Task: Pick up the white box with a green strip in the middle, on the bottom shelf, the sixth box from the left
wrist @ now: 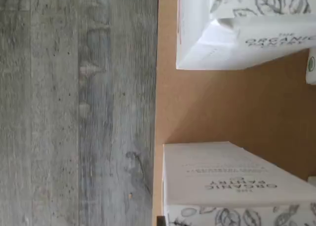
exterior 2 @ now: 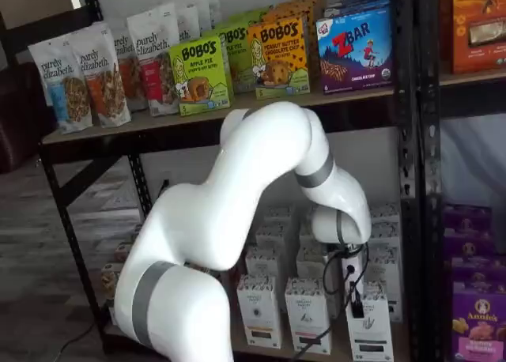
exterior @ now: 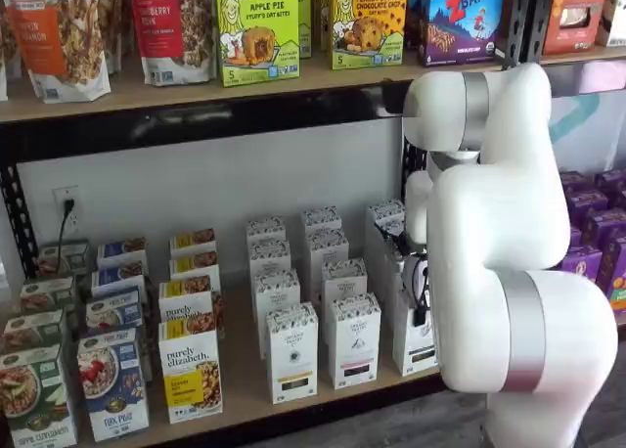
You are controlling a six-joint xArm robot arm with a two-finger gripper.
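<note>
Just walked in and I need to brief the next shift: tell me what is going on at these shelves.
A white robot arm reaches down to the front row of white cartons on the bottom shelf. Its wrist hangs close above the right-hand carton, which stands on the board. Whether the jaws are open or closed cannot be made out.

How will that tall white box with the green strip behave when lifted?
The white box is tall and narrow, so a push would probably tip it. Its flat carton faces look stiff, likely easy to pinch.
</note>
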